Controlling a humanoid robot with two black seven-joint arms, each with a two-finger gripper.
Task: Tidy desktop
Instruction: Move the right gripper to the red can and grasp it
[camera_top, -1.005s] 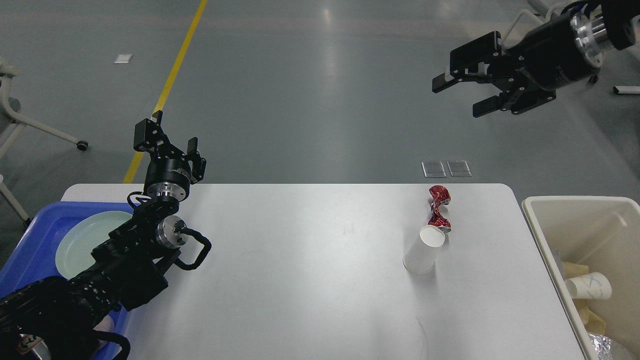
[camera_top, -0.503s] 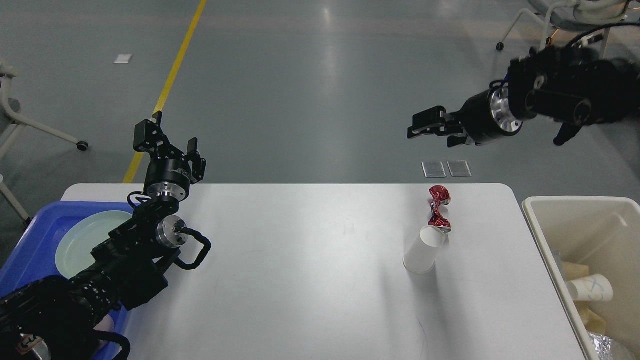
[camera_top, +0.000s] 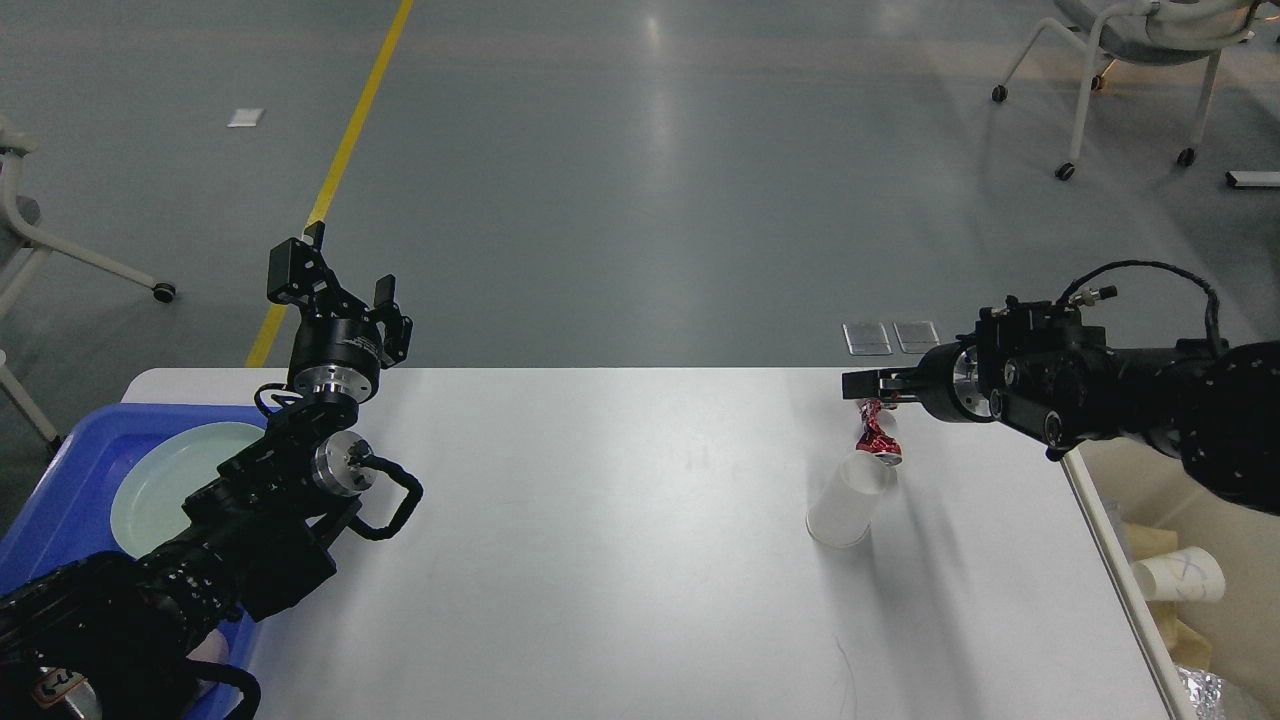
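The white desktop (camera_top: 620, 560) fills the lower middle of the head view. A crushed red can (camera_top: 877, 436) lies near its far right edge, and a white paper cup (camera_top: 846, 505) stands tilted just in front of it, touching it. My right gripper (camera_top: 866, 386) comes in from the right, low over the far end of the can and hiding that end. Its fingers point left and are seen edge-on, so I cannot tell them apart. My left gripper (camera_top: 332, 272) is open and empty, raised above the desktop's far left corner.
A blue tray (camera_top: 60, 480) with a pale green plate (camera_top: 165, 480) sits at the left edge under my left arm. A cream bin (camera_top: 1205, 540) with a paper cup (camera_top: 1180, 577) and scraps stands right of the desktop, partly hidden by my right arm. Chairs stand on the floor behind.
My right arm has swung down and in from high at the upper right to just above the red can. The left arm, can and cup have not moved.
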